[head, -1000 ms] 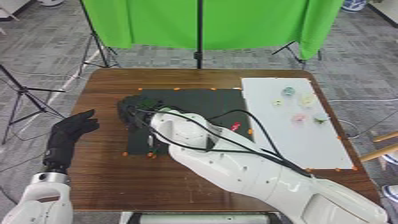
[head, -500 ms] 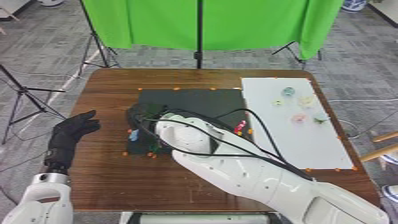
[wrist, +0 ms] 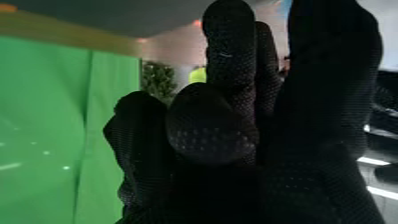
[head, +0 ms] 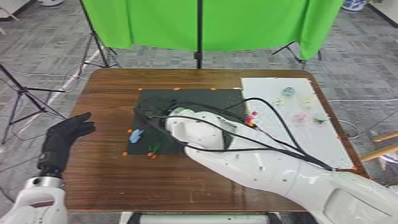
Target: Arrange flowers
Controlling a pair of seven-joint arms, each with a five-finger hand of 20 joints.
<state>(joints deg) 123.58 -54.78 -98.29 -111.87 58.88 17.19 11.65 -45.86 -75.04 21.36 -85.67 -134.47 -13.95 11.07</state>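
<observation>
Pale blue flower [head: 136, 135] seen on the left part of the black mat [head: 204, 94], on the robot's side of the right hand [head: 153, 111] and slightly to its left. Its long axis is aimed roughly toward and away from the robot, slightly slanted. A green sprig with red [head: 154, 148] is laid nearer the robot, just beside it. If the blue flower is to be taken next, a draw back toward the robot is judged to be called for; the right hand is placed nearer than the left hand [head: 64, 136]. Right arm angled in across the mat, its hand carried at the far end; long fingers [wrist: 233, 42] extended, mostly straight; whether anything is held behind them cannot be told. Left hand poised off the mat's left side, fingers loosely extended, nothing seen held.
</observation>
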